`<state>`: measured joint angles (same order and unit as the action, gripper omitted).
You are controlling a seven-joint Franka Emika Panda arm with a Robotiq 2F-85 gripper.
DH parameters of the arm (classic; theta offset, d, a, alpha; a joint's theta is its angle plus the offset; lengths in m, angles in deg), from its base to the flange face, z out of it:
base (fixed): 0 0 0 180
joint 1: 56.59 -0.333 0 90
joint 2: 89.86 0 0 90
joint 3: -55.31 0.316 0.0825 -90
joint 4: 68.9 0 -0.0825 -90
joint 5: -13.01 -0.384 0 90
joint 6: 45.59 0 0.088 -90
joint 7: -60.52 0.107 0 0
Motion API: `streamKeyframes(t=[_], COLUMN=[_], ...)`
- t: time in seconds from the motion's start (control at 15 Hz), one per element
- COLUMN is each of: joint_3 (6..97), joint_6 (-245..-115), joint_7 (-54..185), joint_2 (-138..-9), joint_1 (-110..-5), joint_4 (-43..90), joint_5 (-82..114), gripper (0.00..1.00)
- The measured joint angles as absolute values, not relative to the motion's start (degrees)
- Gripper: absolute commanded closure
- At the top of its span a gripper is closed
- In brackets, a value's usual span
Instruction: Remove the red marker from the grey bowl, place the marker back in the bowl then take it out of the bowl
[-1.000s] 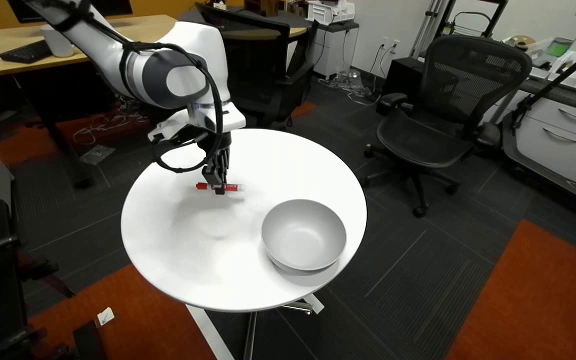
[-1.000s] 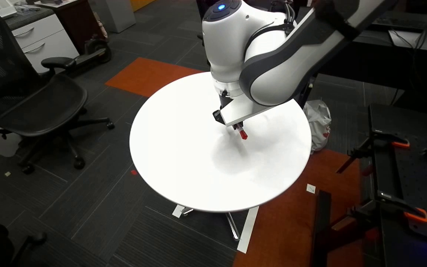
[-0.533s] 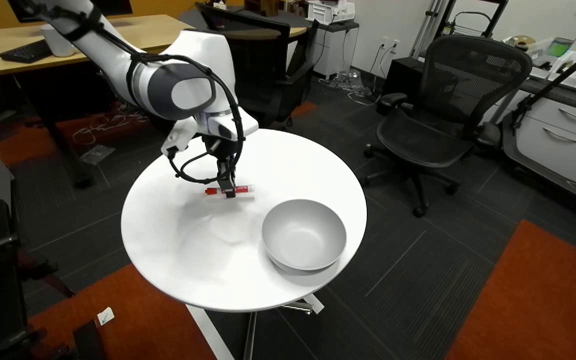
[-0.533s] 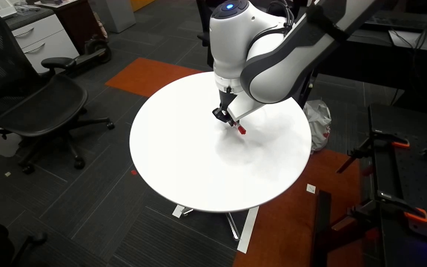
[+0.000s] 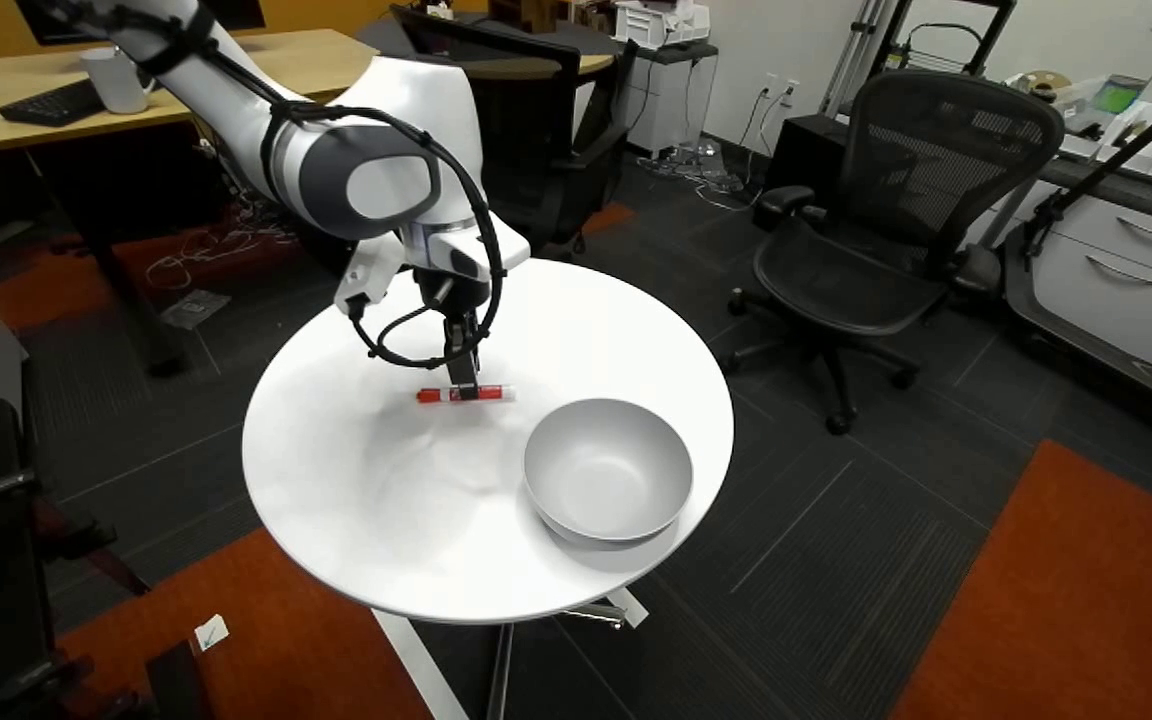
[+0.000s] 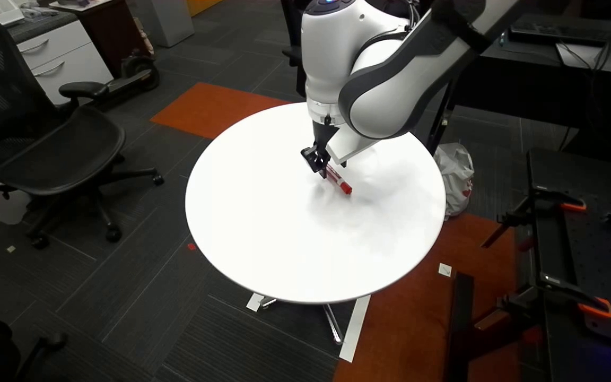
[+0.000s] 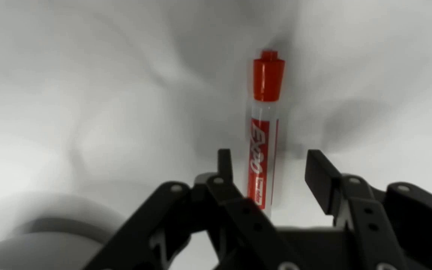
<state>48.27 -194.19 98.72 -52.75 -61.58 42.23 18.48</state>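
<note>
The red marker (image 5: 492, 393) lies flat on the white table, outside the bowl. Its red cap and "Expo" label show clearly in the wrist view, where the marker (image 7: 263, 150) points away from me. My gripper (image 7: 270, 161) stands open astride its body, with a gap on both sides; the left finger is nearer. In both exterior views the gripper (image 5: 467, 389) is low over the table at the marker's middle. The grey bowl (image 5: 606, 470) sits upright with nothing inside it; its edge (image 7: 39, 249) enters the wrist view's lower left corner.
The round white table (image 6: 263, 239) carries the bowl near its edge. A black office chair (image 5: 866, 220) stands on the floor beyond it. A wooden desk (image 5: 306, 60) is behind the arm, and a black cable loop (image 5: 491, 260) hangs along the wrist.
My gripper has moved a little toward the bowl with the marker. Its fingers have parted, and the marker now rests on the table between them. The bowl has stayed put.
</note>
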Motion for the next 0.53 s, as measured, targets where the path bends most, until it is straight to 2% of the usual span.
streamKeyframes(t=[0.13, 0.53], joint_3=[48.0, 47.9], joint_6=[-194.2, -194.2], joint_7=[98.3, 98.0], joint_2=[-52.8, -53.2], joint_1=[-61.6, -61.6], joint_4=[42.0, 41.9], joint_5=[18.3, 17.9], gripper=[0.00, 0.00])
